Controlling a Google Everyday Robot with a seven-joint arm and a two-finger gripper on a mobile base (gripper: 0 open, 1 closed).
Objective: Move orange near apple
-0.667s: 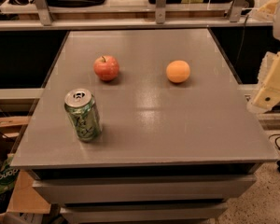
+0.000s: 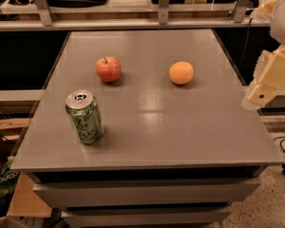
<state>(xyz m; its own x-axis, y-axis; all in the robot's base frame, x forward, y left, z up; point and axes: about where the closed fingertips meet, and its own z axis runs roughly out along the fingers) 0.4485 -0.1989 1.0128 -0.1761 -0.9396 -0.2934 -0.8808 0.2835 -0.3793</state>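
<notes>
The orange is a smooth round fruit on the grey table, right of centre toward the back. The apple, red with yellowish patches and a short stem, sits to its left at about the same depth, roughly two fruit widths away. My gripper is the cream-coloured end of the arm at the right edge of the view. It hangs just beyond the table's right side, to the right of the orange and a little nearer the front. It holds nothing and touches neither fruit.
A green soda can stands upright at the table's front left. A shelf rail with metal posts runs behind the table. Cardboard boxes sit on the floor to the left.
My arm end has shifted slightly left, toward the table's right edge. The orange, apple and can have not moved.
</notes>
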